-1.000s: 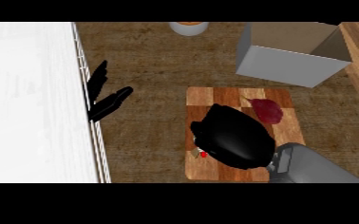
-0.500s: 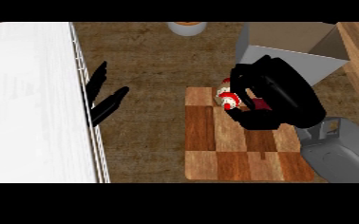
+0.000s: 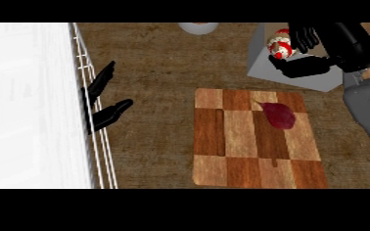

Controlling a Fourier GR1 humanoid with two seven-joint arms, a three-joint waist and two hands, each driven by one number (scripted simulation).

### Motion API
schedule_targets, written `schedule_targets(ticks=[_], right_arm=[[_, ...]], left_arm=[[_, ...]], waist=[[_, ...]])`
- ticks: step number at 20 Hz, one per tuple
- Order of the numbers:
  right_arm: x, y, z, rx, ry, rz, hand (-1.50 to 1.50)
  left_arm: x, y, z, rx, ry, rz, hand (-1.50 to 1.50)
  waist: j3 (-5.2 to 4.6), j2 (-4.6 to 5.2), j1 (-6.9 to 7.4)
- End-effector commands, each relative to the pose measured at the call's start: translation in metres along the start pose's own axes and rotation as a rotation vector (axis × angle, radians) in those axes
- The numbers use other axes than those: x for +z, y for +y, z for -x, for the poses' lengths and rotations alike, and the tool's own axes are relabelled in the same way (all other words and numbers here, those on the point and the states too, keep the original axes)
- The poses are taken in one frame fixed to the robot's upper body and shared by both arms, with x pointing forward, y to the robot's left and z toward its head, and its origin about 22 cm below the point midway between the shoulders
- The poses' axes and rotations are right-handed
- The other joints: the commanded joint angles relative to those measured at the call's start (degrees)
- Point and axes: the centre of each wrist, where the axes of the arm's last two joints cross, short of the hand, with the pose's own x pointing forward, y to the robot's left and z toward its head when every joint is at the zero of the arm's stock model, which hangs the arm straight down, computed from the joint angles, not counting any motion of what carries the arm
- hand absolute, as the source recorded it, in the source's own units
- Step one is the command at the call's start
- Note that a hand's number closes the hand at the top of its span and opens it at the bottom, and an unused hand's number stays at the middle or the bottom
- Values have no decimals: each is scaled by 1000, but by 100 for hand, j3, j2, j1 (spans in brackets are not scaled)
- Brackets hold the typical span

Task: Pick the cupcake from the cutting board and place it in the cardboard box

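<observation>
Above the cardboard box [image 3: 300,80], the right hand [image 3: 338,48] pinches the cupcake [image 3: 280,48] between its thumb and fingers.

My right hand [image 3: 318,54] has the cupcake [image 3: 280,49] pinched right above the cardboard box [image 3: 289,73], whose near wall stands between it and the cutting board [image 3: 239,147]. Only 1 dark red lump [image 3: 280,115] sits on the board, top right corner. There's a wide open strip of counter [image 3: 155,142] between the board and my left hand [image 3: 104,103], which is parked against the white rack [image 3: 86,78].
</observation>
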Motion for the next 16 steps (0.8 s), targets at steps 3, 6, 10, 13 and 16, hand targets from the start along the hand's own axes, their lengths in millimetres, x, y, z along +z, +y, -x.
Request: schedule_targets(ticks=[3, 6, 10, 13, 16], right_arm=[[-14, -18, 50, 137, 98, -136, 150], [-12, -21, 70, 147, 178, -303, 150], [-11, -31, 95, 146, 183, -399, 150], [-5, -41, 111, 195, 216, -515, 150], [-2, -21, 122, 212, 259, -609, 150]], left_arm=[[-15, 3, -39, 17, -186, 44, 0], [-14, 8, -33, 13, -198, 56, 0], [-22, 16, -37, 12, -206, 43, 0], [-14, 15, -29, -1, -204, 53, 0], [-20, 0, -39, 15, -198, 61, 0]], waist=[[136, -24, 165], [130, -12, 208], [139, 19, 221], [137, 12, 281], [144, 13, 268]])
